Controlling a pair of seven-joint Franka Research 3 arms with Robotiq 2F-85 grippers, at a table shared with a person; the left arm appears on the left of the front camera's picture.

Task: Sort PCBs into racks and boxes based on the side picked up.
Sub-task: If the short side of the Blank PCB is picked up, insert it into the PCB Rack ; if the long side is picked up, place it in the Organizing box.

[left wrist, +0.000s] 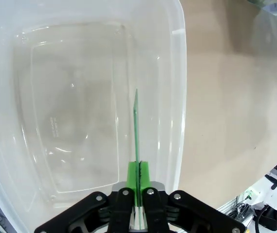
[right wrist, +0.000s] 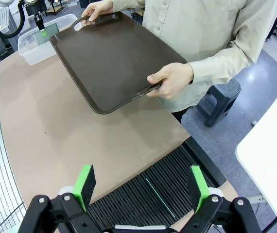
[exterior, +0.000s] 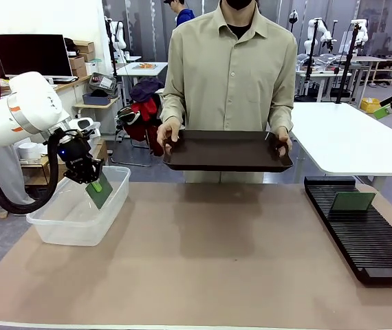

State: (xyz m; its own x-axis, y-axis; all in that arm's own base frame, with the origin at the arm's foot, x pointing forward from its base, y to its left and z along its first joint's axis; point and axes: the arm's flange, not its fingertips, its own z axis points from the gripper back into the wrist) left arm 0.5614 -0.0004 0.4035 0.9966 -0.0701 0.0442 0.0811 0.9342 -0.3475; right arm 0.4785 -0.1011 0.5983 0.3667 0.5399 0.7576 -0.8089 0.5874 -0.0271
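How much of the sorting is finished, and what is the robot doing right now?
One green board already stands in the black rack. The left gripper is shut on the second board, holding it over the clear tub, which looks empty inside. Dropping it in is what's left. The right gripper is open above the rack. The person's tray looks bare.

A dark brown handled serving tray was held level above the far edge of the tan-topped table. A white table stood behind on the right, and a black monitor sat on a desk at far left.
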